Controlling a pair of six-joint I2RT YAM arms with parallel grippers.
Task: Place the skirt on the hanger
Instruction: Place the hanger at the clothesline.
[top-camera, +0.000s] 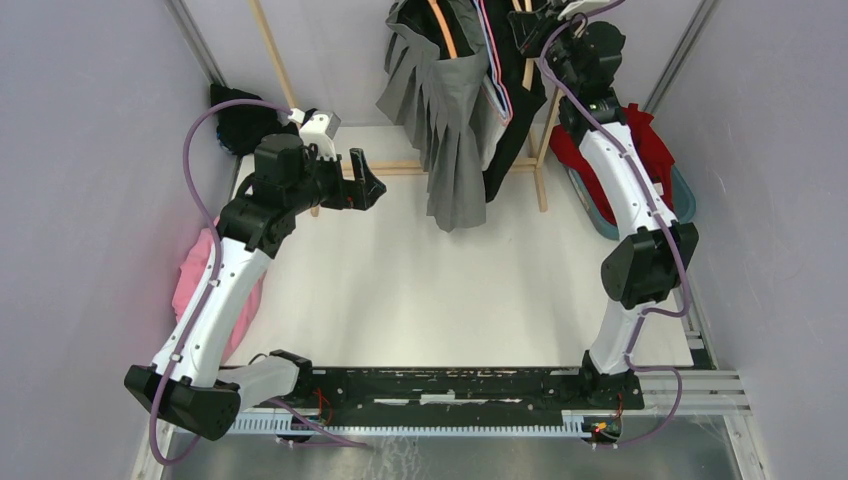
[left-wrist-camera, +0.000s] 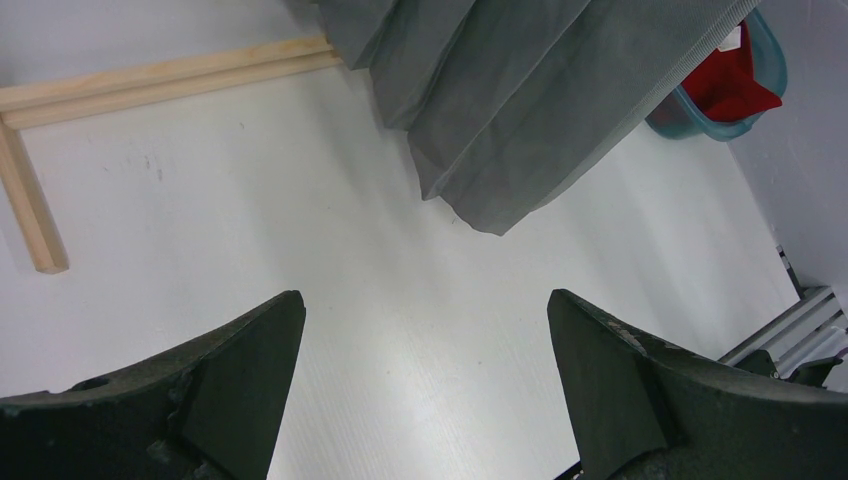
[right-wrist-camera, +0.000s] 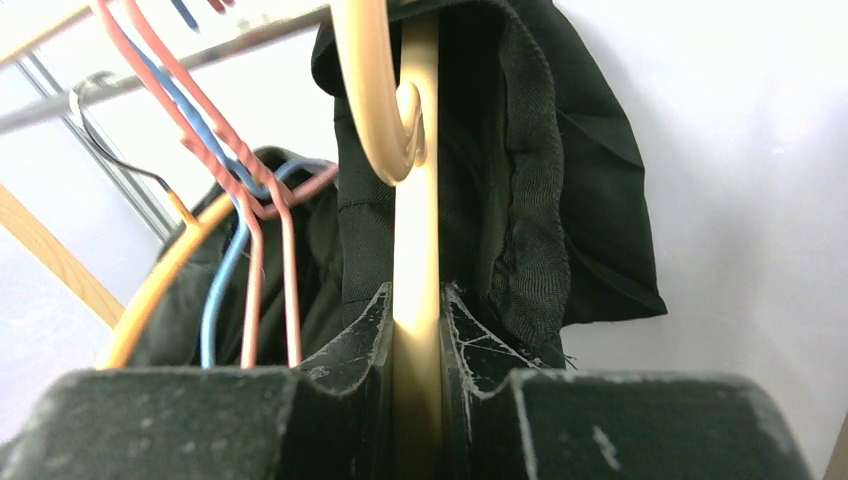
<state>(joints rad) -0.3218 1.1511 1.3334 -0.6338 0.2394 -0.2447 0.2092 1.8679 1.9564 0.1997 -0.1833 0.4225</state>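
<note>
well, the right gripper (right-wrist-camera: 415, 300) is up at the wooden rack (top-camera: 272, 55), jaws nearly closed and pinched on a cream hanger (right-wrist-camera: 417, 200), with black cloth (right-wrist-camera: 560, 200) just behind it. the grey pleated skirt (top-camera: 455, 130) hangs from the rack close by, its hem low over the white table (top-camera: 420, 290). the left gripper (left-wrist-camera: 425, 320) is spread wide over the table, holding nothing.

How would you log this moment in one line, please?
left claw: open, empty | right claw: shut on cream hanger | black garment: hanging against hanger
</note>
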